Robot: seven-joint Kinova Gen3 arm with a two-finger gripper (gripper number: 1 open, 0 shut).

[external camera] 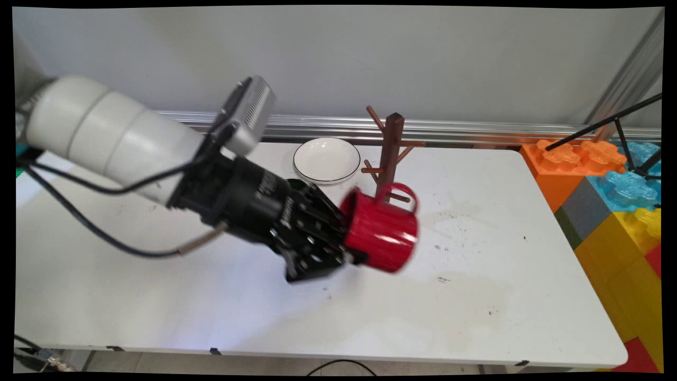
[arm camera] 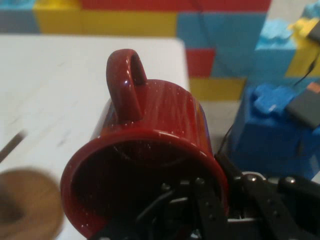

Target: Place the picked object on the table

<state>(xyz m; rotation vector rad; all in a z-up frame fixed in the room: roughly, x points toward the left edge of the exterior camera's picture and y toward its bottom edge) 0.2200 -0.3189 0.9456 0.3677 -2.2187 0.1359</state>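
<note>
Gripper (external camera: 353,248) at centre frame clamps the rim of a red mug (external camera: 382,228), held on its side above the white table (external camera: 476,296), handle up. Just behind the mug stands a brown wooden rack (external camera: 392,153), a white plate (external camera: 326,160) to its left. Toy blocks (external camera: 613,201) line the right edge.

Hand view: the mug (arm camera: 150,165) fills the centre, mouth toward the camera, one finger (arm camera: 207,210) inside the rim. A round wooden base (arm camera: 27,205) lies lower left; blocks (arm camera: 270,130) crowd the top and right.

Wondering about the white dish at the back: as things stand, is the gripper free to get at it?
Probably not: the gripper is shut on the red mug, held off the table, though the white dish lies uncovered beside the wooden rack.
</note>
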